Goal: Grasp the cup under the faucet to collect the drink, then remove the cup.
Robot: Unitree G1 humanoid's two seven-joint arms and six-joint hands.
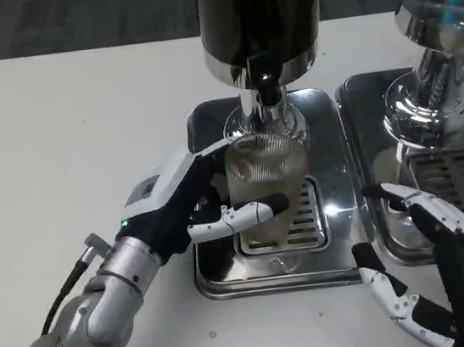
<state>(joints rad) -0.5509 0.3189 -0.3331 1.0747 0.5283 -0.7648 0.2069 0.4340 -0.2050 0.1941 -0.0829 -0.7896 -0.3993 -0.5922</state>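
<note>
I see a drinks-station test setup: two chrome dispensers [257,25] with drip trays [209,125] on a white counter [66,144].

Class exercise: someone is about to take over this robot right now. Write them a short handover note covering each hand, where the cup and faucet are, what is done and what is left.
Left hand: letting go of the ribbed clear cup, fingers opening round its side.
Right hand: open, holding nothing, at the right edge of the drip tray.
The cup stands on the tray's grille, directly below the faucet of the dark dispenser.
A second dispenser stands to the right over its own tray.
Done: cup grasped and placed under the faucet.
Left: collect the drink (the fill level cannot be told from here), then take the cup away.
</note>
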